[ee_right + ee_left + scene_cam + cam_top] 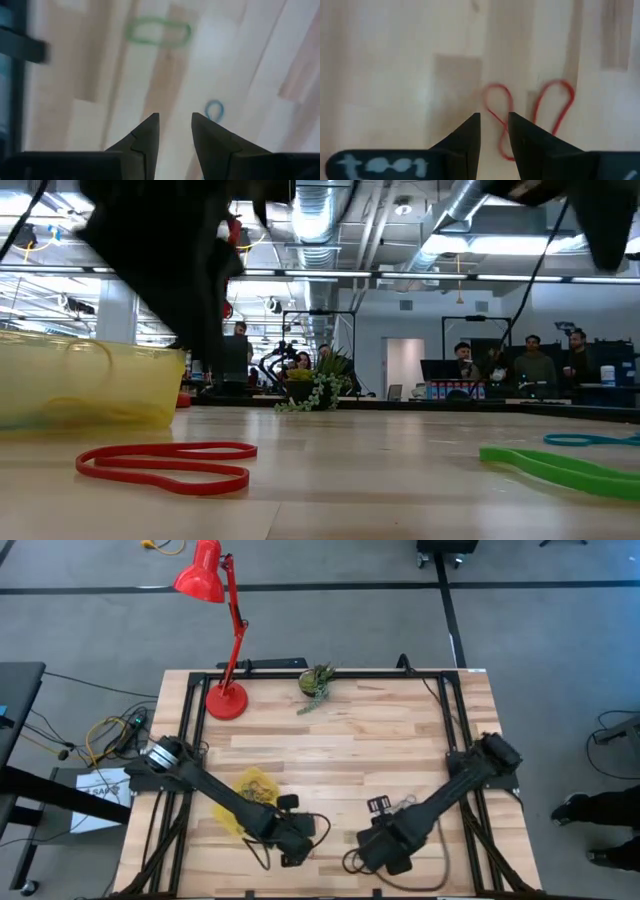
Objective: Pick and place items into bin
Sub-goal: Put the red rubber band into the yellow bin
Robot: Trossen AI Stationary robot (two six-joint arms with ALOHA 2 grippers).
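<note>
Down at the table's 6 o'clock edge, the left gripper [494, 131] hovers, fingers slightly apart and empty, over a thin twisted red rubber-band loop [530, 117]. It looks floppy and featherlight, so I'd pinch the crossover. Shallow translucent yellow plastic bin [251, 798] sits toward 9 o'clock. Right gripper [175, 131] is also spread, holding nothing.

We find almost no readable writing. In the left wrist view, pale characters stand on the dark body of the left gripper [494, 131], at the base of its fingers; they look like "t" followed by rounded figures, but we cannot make them out for certain. In the high view, a white sheet [103, 787] beside the table carries dark print too small to read.
</note>
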